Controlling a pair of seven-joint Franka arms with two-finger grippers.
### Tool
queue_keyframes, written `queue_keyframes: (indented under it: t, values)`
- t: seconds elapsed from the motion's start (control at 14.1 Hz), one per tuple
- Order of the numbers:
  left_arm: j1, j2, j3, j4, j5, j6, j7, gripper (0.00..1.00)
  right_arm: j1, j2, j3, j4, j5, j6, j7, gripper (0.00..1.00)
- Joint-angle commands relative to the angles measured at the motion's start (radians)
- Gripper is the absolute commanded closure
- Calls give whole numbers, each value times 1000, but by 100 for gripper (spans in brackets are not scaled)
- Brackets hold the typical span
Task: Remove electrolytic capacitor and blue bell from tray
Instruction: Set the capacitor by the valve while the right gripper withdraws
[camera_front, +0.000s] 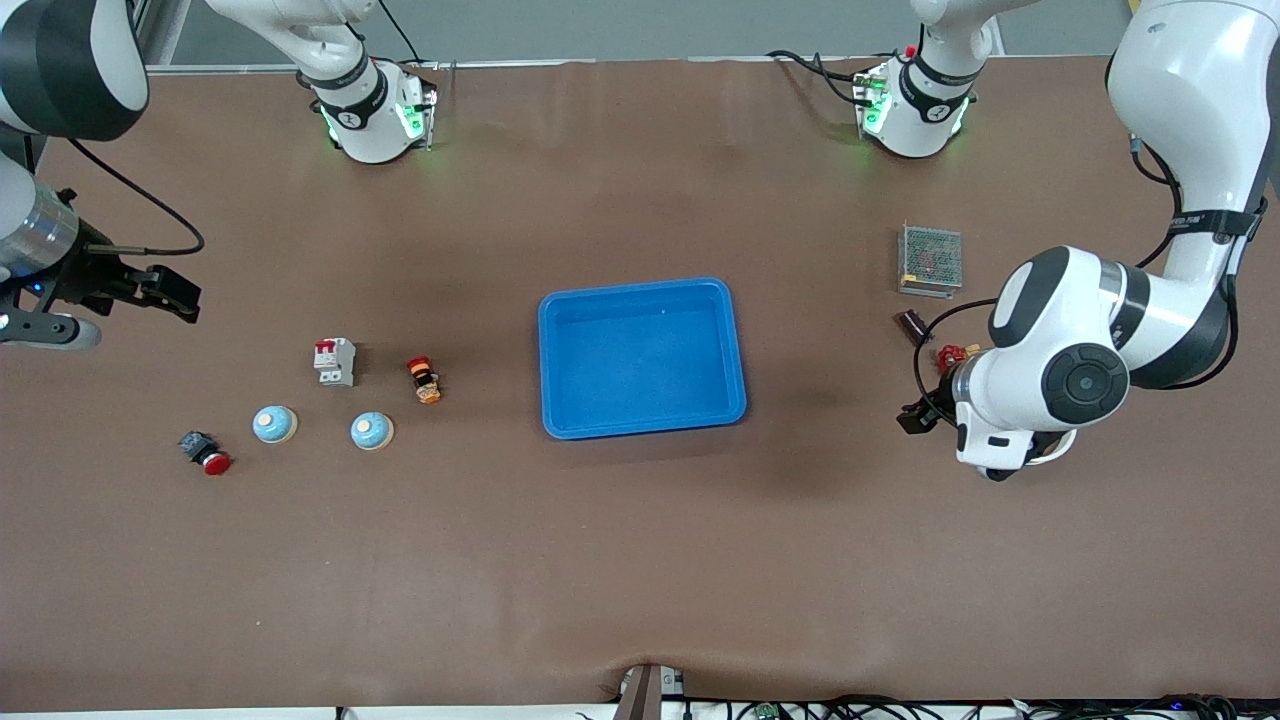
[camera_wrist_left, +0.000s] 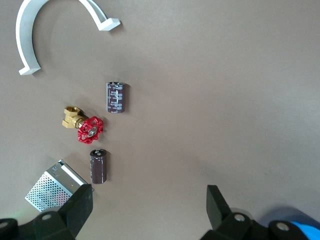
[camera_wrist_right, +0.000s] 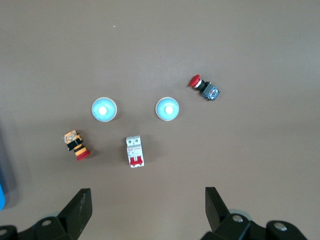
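Capacitors flat on table, long axes roughly parallel; left pincer and right pincer wide open, empty.

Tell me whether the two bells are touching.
Apart. The right wrist view shows bare table between one bell and the other bell.

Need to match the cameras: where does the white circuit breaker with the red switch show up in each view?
Front view: circuit breaker on the table toward the right arm's end, beside the orange-and-black button.
Right wrist view: circuit breaker on the table, just below the two bells in the picture.
Left wrist view: not in it.
Shared landmark: the two blue bells.
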Motion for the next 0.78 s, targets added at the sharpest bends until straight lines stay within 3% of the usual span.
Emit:
queue_keyframes:
  t: [0.0,0.21,0.5,0.71]
  values:
    - [2,-55,-6,-1,-10,-26,25,0,4,-12,-8,83,14,-100,-11,0]
    - [3,-63,-27,0,-10,-28,25,0,4,-22,-2,134,17,-139,-13,0]
    - [0,-71,-41,28,-13,-63,23,0,-2,-20,-7,209,86,-166,-13,0]
    - [0,-72,-61,34,-15,-75,16,0,-2,-20,-5,212,88,-171,-13,0]
